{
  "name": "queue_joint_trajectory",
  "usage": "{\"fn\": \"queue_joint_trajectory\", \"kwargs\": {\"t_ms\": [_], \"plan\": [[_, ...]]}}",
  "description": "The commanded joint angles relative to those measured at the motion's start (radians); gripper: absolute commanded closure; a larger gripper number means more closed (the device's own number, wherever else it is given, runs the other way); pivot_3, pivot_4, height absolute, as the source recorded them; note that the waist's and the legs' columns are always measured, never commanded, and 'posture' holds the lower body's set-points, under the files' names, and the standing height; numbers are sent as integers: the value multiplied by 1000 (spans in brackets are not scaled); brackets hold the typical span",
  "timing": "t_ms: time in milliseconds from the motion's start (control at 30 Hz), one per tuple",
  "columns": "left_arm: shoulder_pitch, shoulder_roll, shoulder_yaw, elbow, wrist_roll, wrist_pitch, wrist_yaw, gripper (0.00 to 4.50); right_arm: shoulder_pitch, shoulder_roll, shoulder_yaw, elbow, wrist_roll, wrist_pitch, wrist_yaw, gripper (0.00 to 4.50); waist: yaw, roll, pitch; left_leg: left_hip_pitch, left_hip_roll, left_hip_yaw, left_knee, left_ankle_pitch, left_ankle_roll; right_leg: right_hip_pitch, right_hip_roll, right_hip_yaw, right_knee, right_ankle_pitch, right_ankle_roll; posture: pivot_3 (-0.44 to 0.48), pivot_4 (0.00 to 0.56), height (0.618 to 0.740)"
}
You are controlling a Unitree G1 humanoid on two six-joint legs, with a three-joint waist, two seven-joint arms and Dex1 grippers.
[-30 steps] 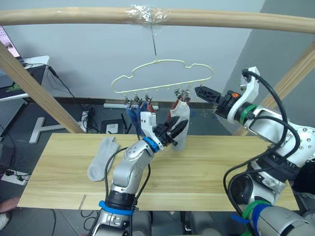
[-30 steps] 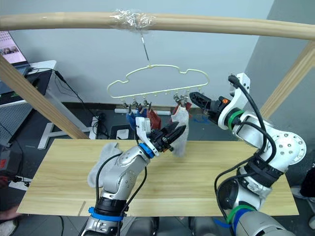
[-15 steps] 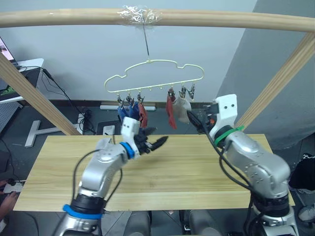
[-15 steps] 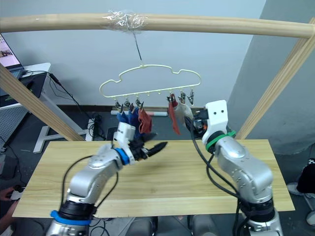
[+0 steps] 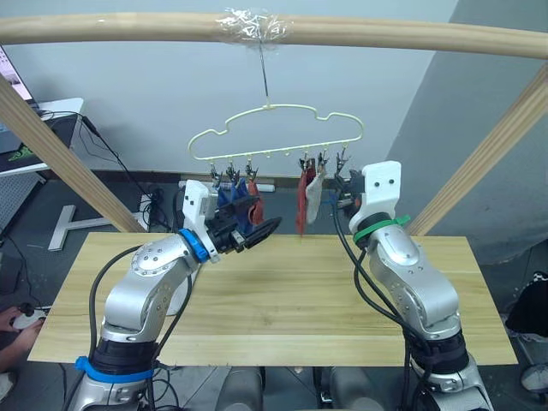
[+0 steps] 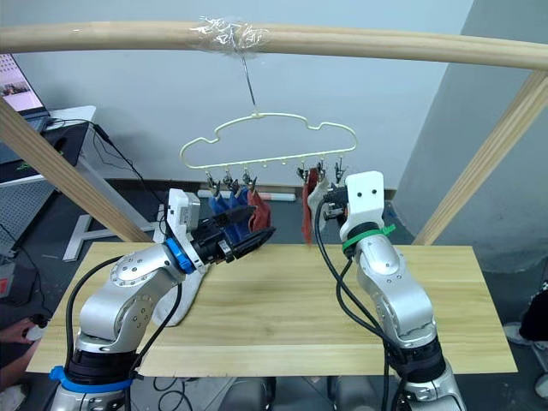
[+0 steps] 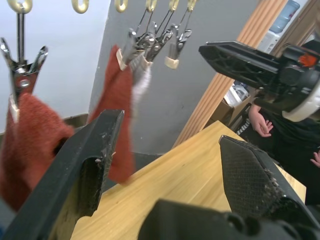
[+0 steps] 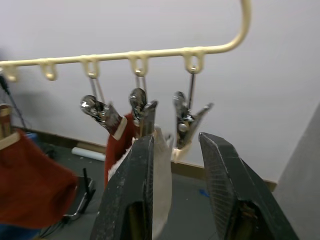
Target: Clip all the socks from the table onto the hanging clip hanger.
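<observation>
- The clip hanger (image 5: 274, 130) hung by its hook from a taped spot on a thick wooden bar (image 5: 128, 26), above the far edge of the table (image 5: 291, 300).
- Five socks hung from the clips. At the left end were two blue socks (image 5: 228, 193) and, just beside them, a rust red sock (image 5: 253, 190).
- Toward the right end hung a second rust red sock (image 5: 303, 199) with a light grey sock (image 5: 314, 192) touching it on its right.
- The last clip on the right (image 8: 187, 120) hung bare, just beside the grey sock.
- The sixth sock, light grey (image 6: 181, 295), lay on the left part of the table, partly hidden behind the left arm.
- The left gripper (image 5: 253, 231) was raised above the table just below the blue and red socks, its fingers (image 7: 90, 165) spread wide apart and holding nothing.
- The right gripper (image 8: 175, 200) was lifted close to the right end of the hanger, pointing at the grey sock and the bare clip. Its fingers (image 8: 222, 185) were partly closed, with the edge of the grey sock showing between them.
- In the left wrist view the right gripper showed beyond the clips, and a person's hands (image 7: 261, 120) appeared behind it.
- A person's hand (image 5: 17, 321) holding a small white object showed at the left edge, below the table.
</observation>
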Motion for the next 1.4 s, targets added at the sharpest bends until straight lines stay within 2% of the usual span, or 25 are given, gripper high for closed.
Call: {"fn": "queue_joint_trajectory", "kwargs": {"t_ms": [33,633,1400], "plan": [[-3,-7,4,-65,-25,10,10,945,-36,24,-27,31,-47,-39,-13,3136,1,0,0,0,0,0,0,0,0,0,0,0,0,0,0,111,186,740],[-20,23,53,-98,-109,39,-15,945,-159,114,-65,245,-117,-134,11,3136,14,0,0,0,0,0,0,0,0,0,0,0,1,3,-4,129,189,740],[-64,10,60,-127,-202,86,24,945,-200,142,-86,301,-151,-181,33,3136,15,0,0,0,0,0,0,0,0,0,0,0,3,3,-5,137,187,740]]}}
